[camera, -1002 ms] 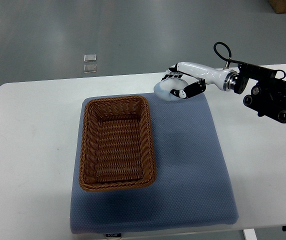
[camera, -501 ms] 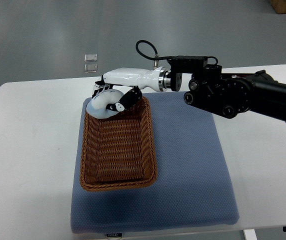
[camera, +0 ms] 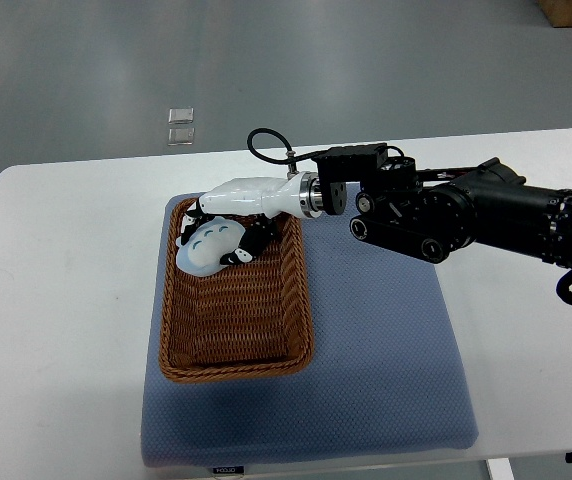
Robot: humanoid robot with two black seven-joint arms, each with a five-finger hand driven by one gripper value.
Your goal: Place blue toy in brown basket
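- The right hand (camera: pixel 228 238), fingers clenched around the pale blue rounded toy (camera: pixel 209 246), has dropped lower, now inside the brown woven wicker basket (camera: pixel 234 362) at its 12 o'clock end.
- Only release remains, likely.

The right hand (camera: pixel 228 228) and its arm cover the far right corner of the brown basket (camera: pixel 234 362), and its fingers (camera: pixel 236 256) hide part of the blue toy (camera: pixel 206 247). The counter (camera: pixel 56 330) is cut off at the near and right edges. Two small pale squares (camera: pixel 180 125) on the floor are too small to identify.
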